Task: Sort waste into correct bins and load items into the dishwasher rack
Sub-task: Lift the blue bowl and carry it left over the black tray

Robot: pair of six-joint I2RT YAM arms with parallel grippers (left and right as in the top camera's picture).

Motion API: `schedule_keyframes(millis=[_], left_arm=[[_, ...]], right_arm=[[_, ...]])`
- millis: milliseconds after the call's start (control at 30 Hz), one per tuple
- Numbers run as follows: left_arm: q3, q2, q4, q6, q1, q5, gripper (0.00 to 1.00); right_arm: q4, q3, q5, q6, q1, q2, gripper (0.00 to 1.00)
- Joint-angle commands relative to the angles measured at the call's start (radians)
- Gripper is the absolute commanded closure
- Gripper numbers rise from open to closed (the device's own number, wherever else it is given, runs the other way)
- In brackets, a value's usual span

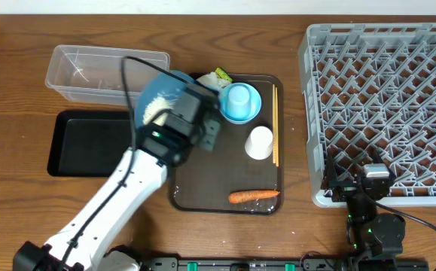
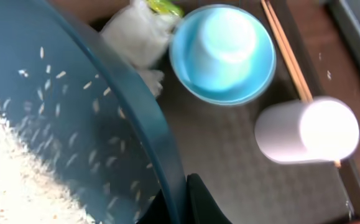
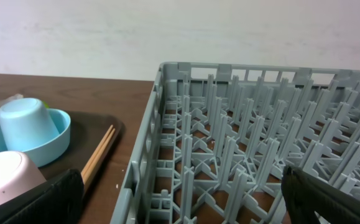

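Observation:
The dark-blue bowl [image 1: 160, 92] holds loose white rice [image 2: 12, 171] and is held above the brown tray's back left corner. My left gripper [image 1: 178, 105] is shut on the bowl's rim [image 2: 161, 134], one finger inside and one outside. The light-blue cup [image 1: 238, 98] stands upside down in the light-blue saucer [image 1: 252, 110]. The white cup [image 1: 260, 141] lies beside the chopsticks [image 1: 275, 124]. A carrot [image 1: 254, 196] lies at the tray's front. A paper wad [image 2: 139, 34] and a green-yellow wrapper [image 1: 222, 75] lie to the right of the bowl. My right gripper [image 1: 364, 175] hangs open over the rack's [image 1: 383, 98] front edge.
The brown serving tray [image 1: 202, 181] lies mid-table. A clear tub [image 1: 101, 71] stands at the back left, and a black tray [image 1: 89, 143] lies in front of it. The grey rack fills the right side.

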Motion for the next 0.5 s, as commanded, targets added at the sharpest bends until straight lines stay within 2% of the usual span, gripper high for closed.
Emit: schedule_keyframes(millis=[0,200,333,467], left_arm=[[0.031,-0.02,0.029,0.018,0.091,0.092,0.94],[0.031,-0.02,0.055,0.013,0.239,0.201,0.94],[0.031,-0.019,0.079,0.005,0.33,0.33,0.94],[0.031,-0.019,0.088,-0.056,0.416,0.443,0.94]], right_arm=[[-0.003,-0.002,0.003,0.014,-0.011,-0.002,0.01],[-0.003,-0.002,0.003,0.014,-0.011,-0.002,0.01],[-0.003,-0.002,0.003,0.014,-0.011,-0.002,0.01],[-0.003,-0.002,0.003,0.014,-0.011,-0.002,0.01]])
